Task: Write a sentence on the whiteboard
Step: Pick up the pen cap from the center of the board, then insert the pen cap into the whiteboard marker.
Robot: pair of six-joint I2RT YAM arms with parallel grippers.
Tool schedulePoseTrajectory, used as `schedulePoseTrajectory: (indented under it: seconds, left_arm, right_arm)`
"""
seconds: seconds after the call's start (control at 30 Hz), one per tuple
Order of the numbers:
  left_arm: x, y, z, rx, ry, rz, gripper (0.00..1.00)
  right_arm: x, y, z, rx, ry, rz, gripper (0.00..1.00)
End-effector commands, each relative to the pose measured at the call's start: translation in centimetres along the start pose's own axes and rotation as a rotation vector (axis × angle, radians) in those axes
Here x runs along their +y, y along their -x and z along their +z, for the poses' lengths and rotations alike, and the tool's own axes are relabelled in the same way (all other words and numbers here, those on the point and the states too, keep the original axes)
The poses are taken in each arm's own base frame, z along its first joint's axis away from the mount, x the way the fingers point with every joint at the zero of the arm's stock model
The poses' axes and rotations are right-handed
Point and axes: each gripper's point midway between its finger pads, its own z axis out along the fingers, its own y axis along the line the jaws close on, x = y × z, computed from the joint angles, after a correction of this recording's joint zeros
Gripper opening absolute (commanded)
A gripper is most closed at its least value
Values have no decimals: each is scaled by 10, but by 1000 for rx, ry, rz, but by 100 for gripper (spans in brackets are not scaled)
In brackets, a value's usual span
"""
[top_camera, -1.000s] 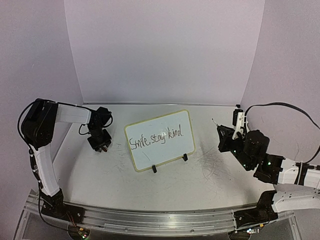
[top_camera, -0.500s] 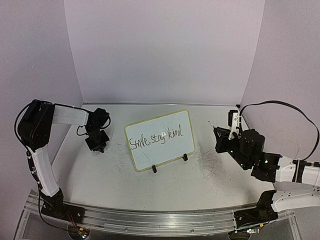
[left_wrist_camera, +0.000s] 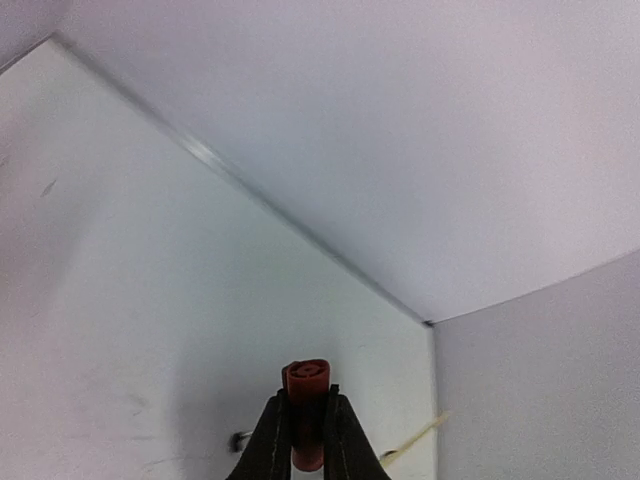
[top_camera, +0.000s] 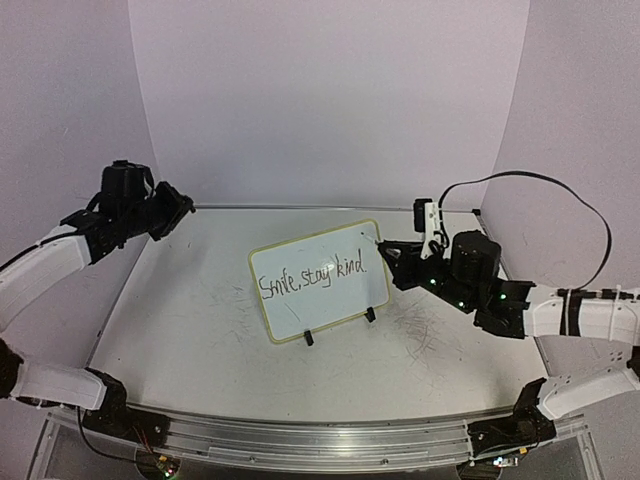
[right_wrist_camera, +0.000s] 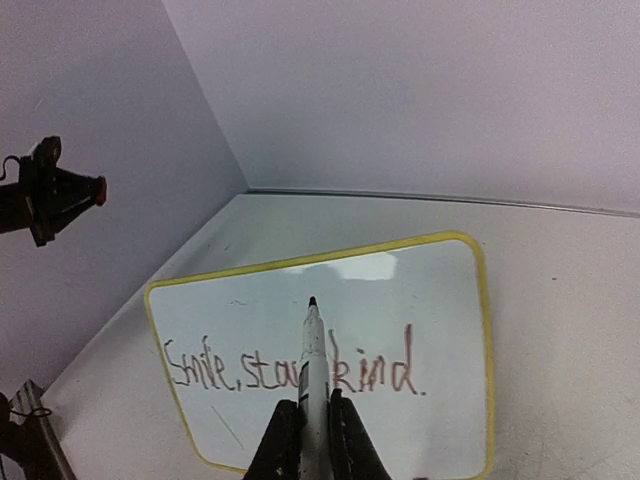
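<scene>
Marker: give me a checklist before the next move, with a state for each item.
1. Marker clamped in right gripper: ok.
2. Marker uncapped, tip pointing at whiteboard: ok.
3. Tip touching or clear of the whiteboard: cannot tell.
4. Cap held in left gripper: ok.
5. Left gripper raised well clear of the whiteboard: ok.
6. Sentence written in one line, whiteboard standing on its feet: ok.
</scene>
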Motion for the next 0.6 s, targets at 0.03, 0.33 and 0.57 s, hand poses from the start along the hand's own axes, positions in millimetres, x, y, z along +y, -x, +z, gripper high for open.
schedulePoseTrajectory:
  seconds: [0.03, 0.33, 0.57]
  left_arm:
    - [-123, -13, -31, -67, -543, 75, 1]
    - [-169, -53, -28, 19, -845, -90, 0]
    - [-166, -66, -29, 29, -858, -126, 0]
  right_arm:
    - [107, 33, 25, -82, 428, 89, 0]
    - [156, 58, 60, -200, 418, 61, 0]
    - [147, 63, 72, -232, 336, 77, 0]
